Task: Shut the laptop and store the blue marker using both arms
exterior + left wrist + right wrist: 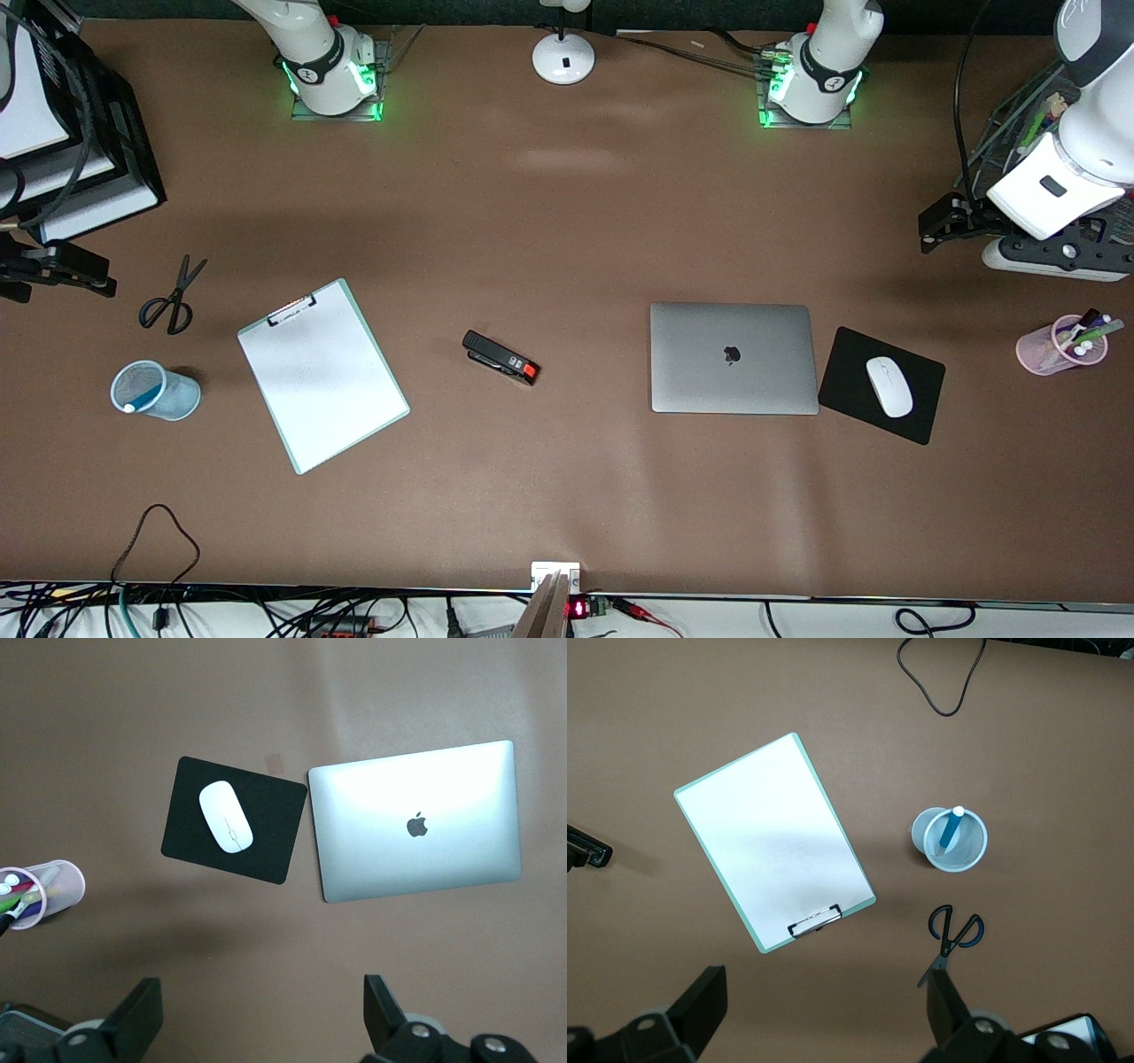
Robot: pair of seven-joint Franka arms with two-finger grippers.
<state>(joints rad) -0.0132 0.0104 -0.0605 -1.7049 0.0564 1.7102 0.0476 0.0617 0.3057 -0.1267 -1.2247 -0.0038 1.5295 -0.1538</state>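
clipboard [322, 376] | laptop [733, 358] shut, edge beside mouse pad [881, 385] | left tool [261, 1023], right tool [824, 1019] spread

Silver-grey laptop [733, 358] with dark logo; bright-blue marker [949, 830], white-tipped, in a pale-blue cup [951, 841].

The front view looks steeply down from high across the brown desk [567, 221], facing both arm bases and taking in the whole top. The left wrist view looks down from well above and shares the closed silver-grey laptop [733, 358] [416, 833] with it. The right wrist view, equally high, shares the white clipboard with mint-green edging [322, 372] [772, 850].
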